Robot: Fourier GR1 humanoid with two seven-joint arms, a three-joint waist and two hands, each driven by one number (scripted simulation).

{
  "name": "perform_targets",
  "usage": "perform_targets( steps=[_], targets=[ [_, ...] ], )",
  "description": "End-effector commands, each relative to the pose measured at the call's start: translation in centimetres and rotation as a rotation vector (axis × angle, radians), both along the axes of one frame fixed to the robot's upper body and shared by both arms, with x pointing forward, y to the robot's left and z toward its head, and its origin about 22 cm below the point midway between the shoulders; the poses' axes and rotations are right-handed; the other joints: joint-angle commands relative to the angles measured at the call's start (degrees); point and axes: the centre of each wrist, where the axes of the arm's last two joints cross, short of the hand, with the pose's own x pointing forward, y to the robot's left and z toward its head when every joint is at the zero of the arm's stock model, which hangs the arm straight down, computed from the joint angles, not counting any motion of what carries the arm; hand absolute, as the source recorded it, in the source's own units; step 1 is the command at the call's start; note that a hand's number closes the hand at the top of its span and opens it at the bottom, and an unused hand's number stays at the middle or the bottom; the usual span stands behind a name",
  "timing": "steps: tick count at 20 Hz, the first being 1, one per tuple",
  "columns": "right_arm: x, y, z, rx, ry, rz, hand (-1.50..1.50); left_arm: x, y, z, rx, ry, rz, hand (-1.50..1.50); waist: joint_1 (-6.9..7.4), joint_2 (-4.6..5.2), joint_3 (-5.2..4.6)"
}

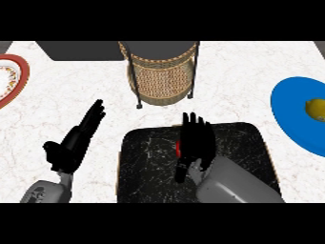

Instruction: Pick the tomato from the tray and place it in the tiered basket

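A black marbled tray lies at the counter's near middle. Only a sliver of the red tomato shows on it, at the left edge of my right hand. That hand lies over the tomato with its fingers stretched straight towards the far side. The wicker tiered basket on a black wire frame stands just beyond the tray. To the left of the tray my left hand rests open above the counter, fingers pointing away, holding nothing.
A blue plate with a yellow lemon sits at the right. A white plate with a red rim lies at the far left. A dark box stands behind, left of the basket.
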Motion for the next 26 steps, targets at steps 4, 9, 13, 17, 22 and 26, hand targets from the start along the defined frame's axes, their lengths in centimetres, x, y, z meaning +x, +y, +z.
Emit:
perform_targets(
  steps=[4, 9, 13, 17, 22, 26],
  targets=[
    [-1.0, 1.7, -0.6, 0.031, -0.085, -0.092, 1.5, 0.0, 1.8, -0.2, -0.013, 0.001, -0.004, 0.0, 0.48, 0.23, 0.03],
    [0.4, 0.4, 1.6, 0.014, -0.111, -0.065, 1.5, 1.3, 1.2, -0.2, -0.007, -0.008, -0.007, 0.0, 0.24, 0.25, 0.02],
    [0.2, 2.2, 0.1, 0.025, -0.143, -0.046, 1.5, 1.0, 0.1, -0.5, -0.004, -0.018, 0.008, 0.0, 0.53, 0.28, 0.03],
    [-0.2, 1.8, 0.4, 0.004, -0.2, -0.068, 1.5, 0.7, 0.8, 1.2, 0.01, -0.004, -0.008, 0.0, 0.52, 0.21, 0.04],
    [5.8, -14.6, 3.1, -0.043, -0.275, 0.135, 1.5, 0.9, 0.1, 0.6, -0.003, -0.018, 0.008, 0.0, -0.03, 0.78, 0.23],
    [7.5, -23.3, 6.9, -0.028, -0.367, 0.214, 1.5, 0.8, 0.2, 0.3, -0.02, -0.027, 0.004, 0.0, 0.09, 1.32, 0.36]
  ],
)
